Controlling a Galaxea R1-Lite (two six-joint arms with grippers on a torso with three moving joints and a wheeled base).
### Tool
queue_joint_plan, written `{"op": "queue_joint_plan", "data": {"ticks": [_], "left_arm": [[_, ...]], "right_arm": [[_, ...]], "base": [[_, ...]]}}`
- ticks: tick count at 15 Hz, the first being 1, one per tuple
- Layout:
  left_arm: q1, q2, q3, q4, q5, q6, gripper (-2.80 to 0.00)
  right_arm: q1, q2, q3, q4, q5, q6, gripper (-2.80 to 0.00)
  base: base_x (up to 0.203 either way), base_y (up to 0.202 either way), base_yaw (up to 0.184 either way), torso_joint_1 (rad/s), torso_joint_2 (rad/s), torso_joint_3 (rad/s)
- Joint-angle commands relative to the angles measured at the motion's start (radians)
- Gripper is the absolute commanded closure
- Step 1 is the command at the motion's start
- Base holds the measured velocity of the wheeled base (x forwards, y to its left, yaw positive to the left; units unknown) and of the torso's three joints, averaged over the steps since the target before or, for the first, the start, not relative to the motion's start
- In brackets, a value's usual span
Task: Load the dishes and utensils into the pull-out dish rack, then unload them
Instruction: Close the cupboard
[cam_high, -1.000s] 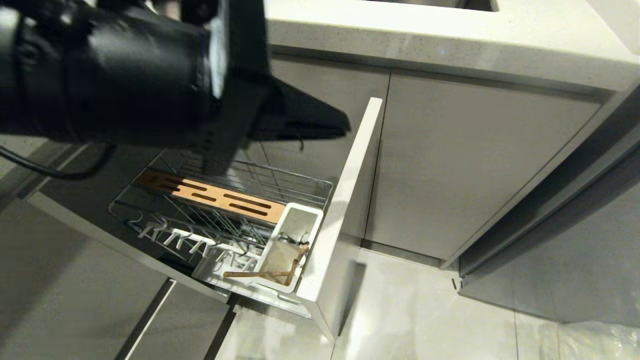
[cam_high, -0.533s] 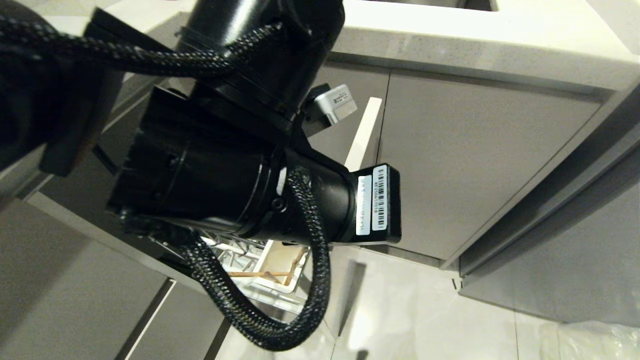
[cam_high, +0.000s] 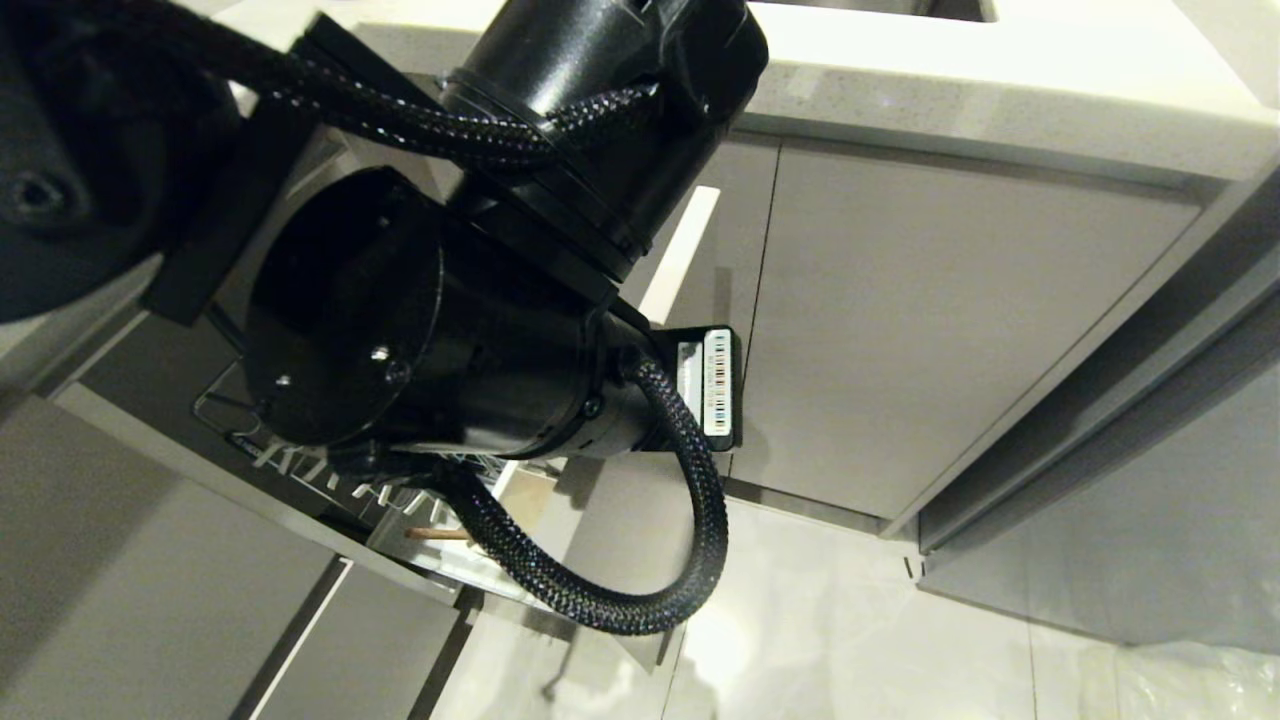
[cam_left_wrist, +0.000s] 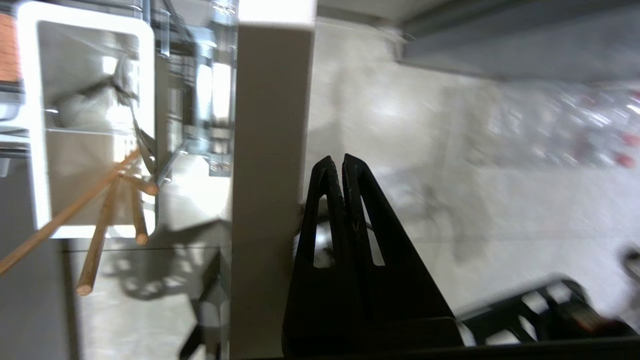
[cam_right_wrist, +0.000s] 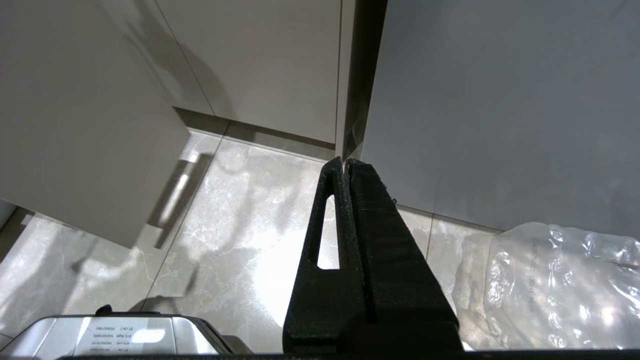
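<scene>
While the black left gripper is held with jaws closed and empty beside the pale-grey front panel of the chrome wire pull-out dish rack, thin pale wooden chopsticks are seen leaning from its white plastic utensil caddy; the right gripper is likewise closed over the floor.

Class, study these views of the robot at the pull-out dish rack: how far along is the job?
Done: the chopsticks and a metal utensil, probably the spoon, stand in the rack's white caddy; whether this is the loading or unloading phase cannot be told.

In hand: the shut, empty left hand sits beside the rack's front panel.

Left: no plate or bowl shows in the rack; the arm hides much of it. The right hand hangs shut above the floor.
</scene>
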Motion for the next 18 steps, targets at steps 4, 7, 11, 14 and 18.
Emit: {"op": "queue_joint_plan", "data": {"ticks": [4,7,11,14,18], "left_arm": [[0.032,0.008,-0.030,0.089,0.188,-0.001,0.00],[0.123,0.014,-0.030,0.123,0.307,0.042,0.00],[0.298,-0.003,-0.043,0.124,0.391,0.115,0.00],[0.415,-0.052,-0.068,0.125,0.408,0.174,0.00],[0.383,-0.045,-0.062,0.124,0.408,0.173,0.00]], "right_arm": [[0.000,0.001,0.000,0.000,0.000,0.000,0.00],[0.000,0.001,0.000,0.000,0.000,0.000,0.00],[0.000,0.001,0.000,0.000,0.000,0.000,0.00],[0.000,0.001,0.000,0.000,0.000,0.000,0.00],[0.000,0.001,0.000,0.000,0.000,0.000,0.00]], "base": [[0.000,0.000,0.000,0.000,0.00,0.000],[0.000,0.000,0.000,0.000,0.00,0.000],[0.000,0.000,0.000,0.000,0.00,0.000],[0.000,0.000,0.000,0.000,0.00,0.000],[0.000,0.000,0.000,0.000,0.00,0.000]]}}
